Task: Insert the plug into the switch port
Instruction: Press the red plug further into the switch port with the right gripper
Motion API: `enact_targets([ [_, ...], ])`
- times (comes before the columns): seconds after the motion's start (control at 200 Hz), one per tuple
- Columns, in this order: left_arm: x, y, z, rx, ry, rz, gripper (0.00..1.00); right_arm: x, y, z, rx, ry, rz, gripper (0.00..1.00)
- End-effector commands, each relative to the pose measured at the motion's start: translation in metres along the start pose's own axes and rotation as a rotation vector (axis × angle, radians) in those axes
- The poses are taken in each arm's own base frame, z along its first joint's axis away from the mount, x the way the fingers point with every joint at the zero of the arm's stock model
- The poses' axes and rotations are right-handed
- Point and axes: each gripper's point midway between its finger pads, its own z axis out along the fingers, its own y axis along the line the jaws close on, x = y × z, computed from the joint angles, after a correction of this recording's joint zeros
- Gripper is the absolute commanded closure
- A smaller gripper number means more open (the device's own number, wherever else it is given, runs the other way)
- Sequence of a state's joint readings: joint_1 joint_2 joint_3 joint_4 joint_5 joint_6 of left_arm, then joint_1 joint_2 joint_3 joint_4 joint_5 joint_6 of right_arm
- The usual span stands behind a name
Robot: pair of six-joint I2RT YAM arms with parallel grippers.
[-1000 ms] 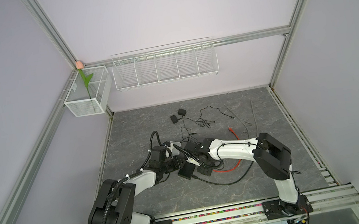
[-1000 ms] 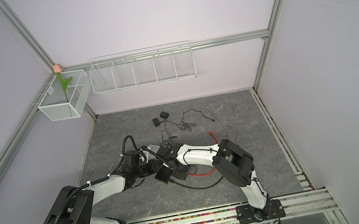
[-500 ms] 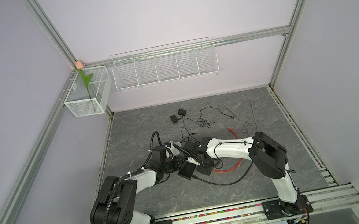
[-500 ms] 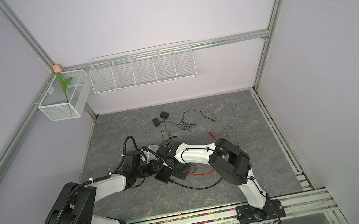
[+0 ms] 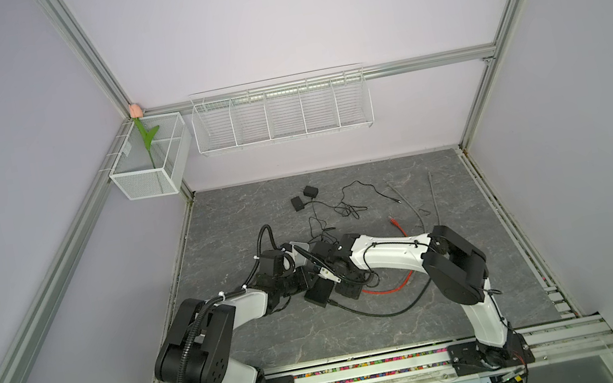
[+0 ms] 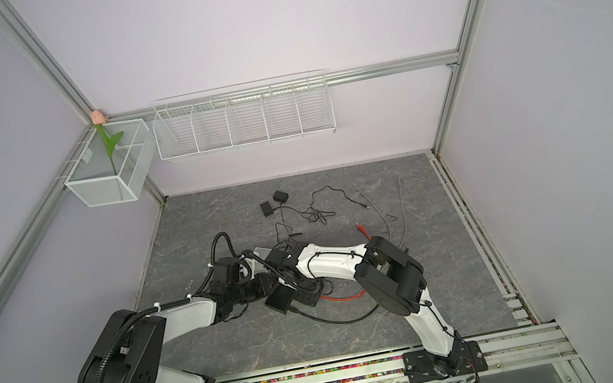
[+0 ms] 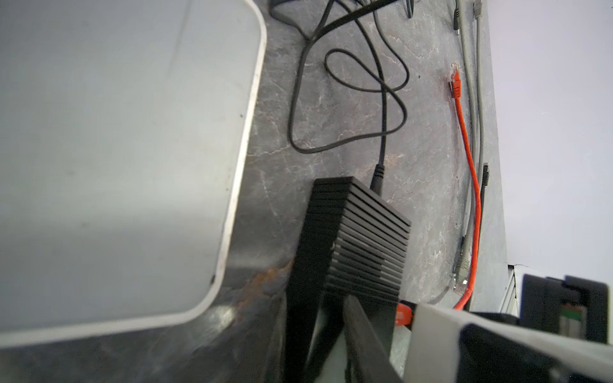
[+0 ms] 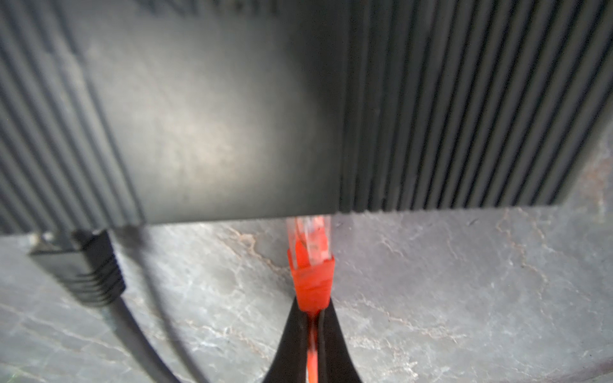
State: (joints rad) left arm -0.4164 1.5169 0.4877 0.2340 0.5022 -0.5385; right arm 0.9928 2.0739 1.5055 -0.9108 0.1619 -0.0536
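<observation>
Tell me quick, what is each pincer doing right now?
Left pincer: closed on the black switch.
Right pincer: closed on the orange plug, whose tip is at the switch's edge.

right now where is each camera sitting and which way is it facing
Top views: high over the robot's side of the table, looking down; left arm and right arm show whole.
Left wrist: on the left arm, low, looking along the switch; the left hand shows at its near end.
Right wrist: on the right arm, close against the switch; the right hand pinches the orange plug.
Shared: both wrist views show switch and plug.
</observation>
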Motion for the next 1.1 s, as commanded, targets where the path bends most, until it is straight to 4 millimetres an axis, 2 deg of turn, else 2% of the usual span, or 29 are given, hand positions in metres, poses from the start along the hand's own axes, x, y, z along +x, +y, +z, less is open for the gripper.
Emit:
enact_targets([
  [0.0,-0.007,-0.009,0.001,0.032,-0.002,0.010,0.71,0.004,0.005,0.004,-0.010,0.038,-0.028,0.94],
  [0.375,-0.006,-0.009,0.000,0.032,0.002,0.012,0.71,-0.006,0.005,0.002,-0.015,0.022,-0.047,0.94],
  [0.43,-0.006,-0.009,0.001,0.031,0.002,0.010,0.71,0.001,0.007,0.001,-0.020,0.052,-0.052,0.93],
  [0.77,-0.005,-0.010,0.003,0.041,0.013,0.011,0.70,-0.004,0.009,-0.003,-0.022,0.034,-0.062,0.94],
  [0.95,-0.003,-0.008,0.004,0.037,0.023,0.008,0.70,-0.008,-0.005,-0.007,0.050,0.012,-0.031,0.94],
  [0.975,-0.002,-0.006,0.004,0.034,0.026,0.006,0.70,-0.017,-0.009,-0.008,0.070,-0.028,-0.017,0.93],
  [1.095,0.002,-0.004,0.005,0.028,0.037,0.008,0.70,-0.025,-0.015,-0.015,0.097,-0.079,0.015,0.94],
])
